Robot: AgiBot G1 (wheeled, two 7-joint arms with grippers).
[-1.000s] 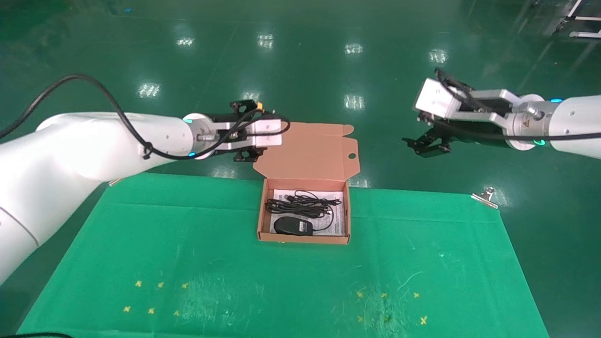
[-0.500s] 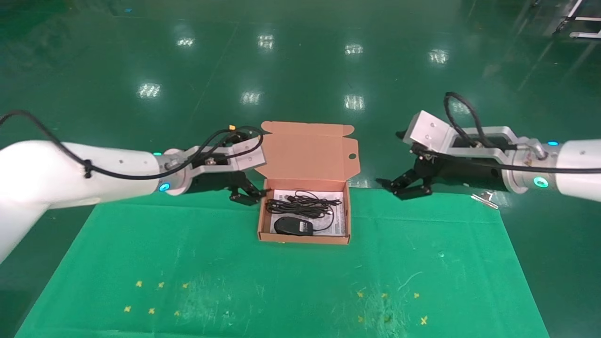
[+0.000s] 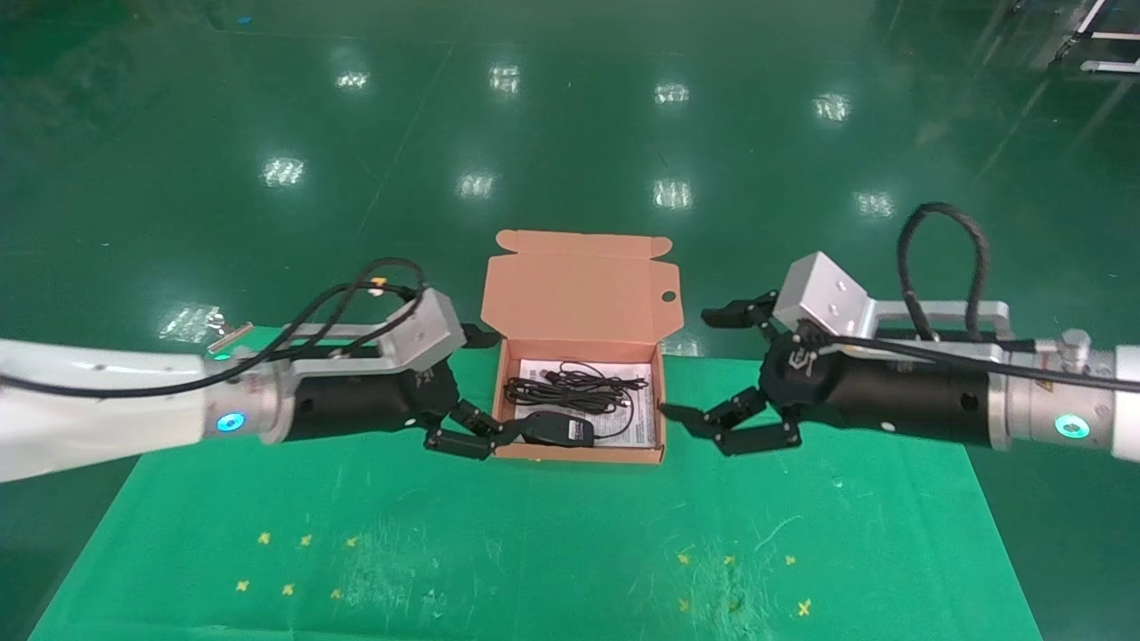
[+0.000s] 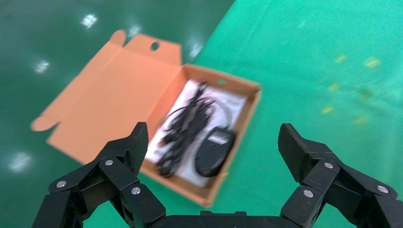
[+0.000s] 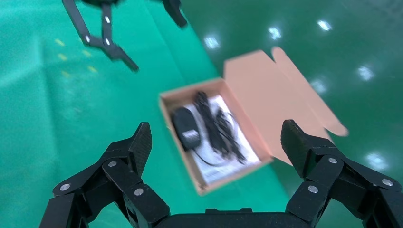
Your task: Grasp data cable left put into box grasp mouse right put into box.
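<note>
Since the data cable (image 3: 574,389) and the mouse (image 3: 557,430) are lying in the box (image 3: 579,452), the left gripper (image 3: 470,387) at 9 o'clock and the right gripper (image 3: 712,367) at 3 o'clock are flanking it with jaws spread, empty.

A glossy dark green floor (image 3: 570,116) runs away on all sides, catching rows of white glints from overhead lamps. The bench (image 3: 534,552) is covered by a brighter green cloth, scuffed pale in patches near the front edge and marked there with small yellow crosses (image 3: 294,561) in two clusters, one toward each front corner. A metal clip (image 3: 230,334) pins the cloth at the far left corner, and white frame legs (image 3: 1100,40) of some furniture stand on the floor beyond the far right corner.
</note>
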